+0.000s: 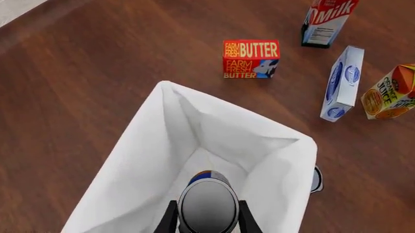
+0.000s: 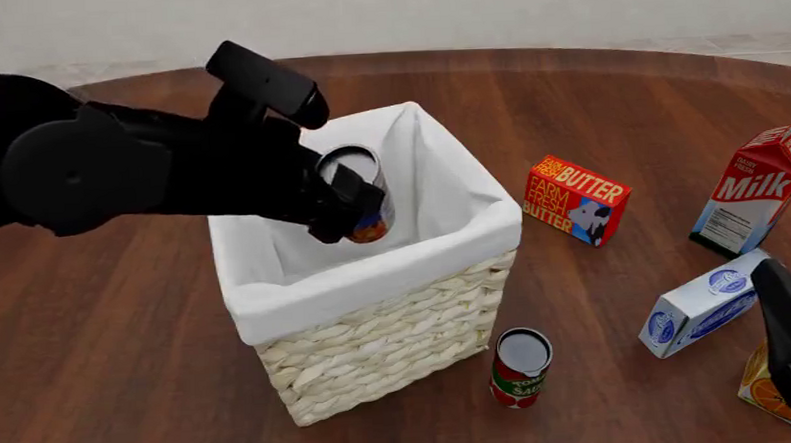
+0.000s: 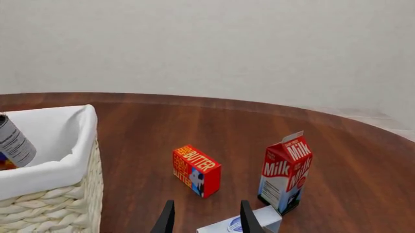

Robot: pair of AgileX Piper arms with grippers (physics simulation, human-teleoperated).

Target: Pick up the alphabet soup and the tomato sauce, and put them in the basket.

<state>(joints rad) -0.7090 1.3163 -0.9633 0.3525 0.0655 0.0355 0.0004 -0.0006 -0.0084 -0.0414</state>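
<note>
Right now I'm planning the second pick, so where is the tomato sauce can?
In the front view the tomato sauce stands upright on the table just off the basket's near right corner, left of the blue-and-white carton.

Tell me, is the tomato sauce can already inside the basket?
No, the tomato sauce can stands upright on the table just outside the basket, near its front corner.

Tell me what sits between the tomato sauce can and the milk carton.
In the front view, a blue and white carton lies tipped on the table between the tomato sauce and the milk carton.
</note>
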